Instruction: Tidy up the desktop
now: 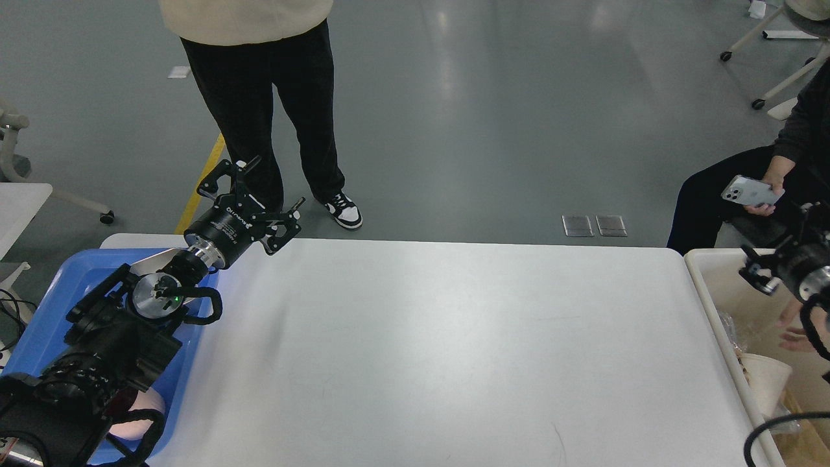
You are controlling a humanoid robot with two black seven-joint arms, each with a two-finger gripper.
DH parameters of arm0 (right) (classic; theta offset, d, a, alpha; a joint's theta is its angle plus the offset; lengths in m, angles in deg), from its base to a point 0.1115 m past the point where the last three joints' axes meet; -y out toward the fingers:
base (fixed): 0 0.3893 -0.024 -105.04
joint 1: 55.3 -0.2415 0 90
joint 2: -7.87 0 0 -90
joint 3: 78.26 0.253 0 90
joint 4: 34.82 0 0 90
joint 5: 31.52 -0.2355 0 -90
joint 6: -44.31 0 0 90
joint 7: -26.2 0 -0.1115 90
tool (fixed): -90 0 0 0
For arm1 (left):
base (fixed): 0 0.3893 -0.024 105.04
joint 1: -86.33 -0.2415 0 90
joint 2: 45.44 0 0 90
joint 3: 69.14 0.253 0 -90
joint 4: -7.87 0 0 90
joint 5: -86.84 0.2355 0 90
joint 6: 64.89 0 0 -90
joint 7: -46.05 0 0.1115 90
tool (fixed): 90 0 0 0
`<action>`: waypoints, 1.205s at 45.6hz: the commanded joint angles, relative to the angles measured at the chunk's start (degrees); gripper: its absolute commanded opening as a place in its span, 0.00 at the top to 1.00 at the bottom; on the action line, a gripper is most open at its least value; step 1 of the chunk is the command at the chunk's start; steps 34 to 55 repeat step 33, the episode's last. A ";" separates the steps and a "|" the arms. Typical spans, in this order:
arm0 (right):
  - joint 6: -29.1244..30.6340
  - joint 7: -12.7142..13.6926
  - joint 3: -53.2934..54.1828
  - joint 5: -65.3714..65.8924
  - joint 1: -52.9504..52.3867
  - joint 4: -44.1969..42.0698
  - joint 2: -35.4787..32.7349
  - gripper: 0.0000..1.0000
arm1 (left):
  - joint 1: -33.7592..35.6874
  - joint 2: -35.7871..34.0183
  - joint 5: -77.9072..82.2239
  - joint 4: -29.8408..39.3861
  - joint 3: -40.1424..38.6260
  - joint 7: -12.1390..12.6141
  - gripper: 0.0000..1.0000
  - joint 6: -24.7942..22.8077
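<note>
The desktop (454,337) is a large white tabletop with nothing lying on its middle. My left gripper (258,192) is open and empty, raised above the table's far left corner, just past the blue tray (39,305). My right gripper (757,271) shows small and dark at the right edge, above the cream-white bin (710,285); its fingers cannot be told apart.
The blue tray holds a pink cup (139,420) and a silver metal piece (150,259), partly hidden by my left arm. The bin holds a white cup (765,384) and brown paper. A person (272,97) stands at the far edge; another sits at the right with a phone.
</note>
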 commanded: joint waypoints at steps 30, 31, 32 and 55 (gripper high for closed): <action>16.11 -10.64 -0.15 -1.30 3.07 -0.70 9.83 0.00 | -0.71 -0.15 -0.35 0.01 -0.08 -4.57 0.03 1.78; 16.11 -10.65 -0.15 -1.30 3.07 -0.79 9.83 0.00 | -0.62 -0.06 -0.27 0.01 -0.08 -4.83 0.03 2.31; 16.11 -10.73 -0.15 -1.30 3.07 -0.70 9.83 0.00 | -0.62 0.02 -0.26 0.01 -0.08 -5.01 0.03 2.75; 16.20 -10.82 -0.15 -1.30 3.07 -0.70 9.83 0.00 | -0.62 0.02 -0.26 0.01 -0.08 -5.18 0.03 3.19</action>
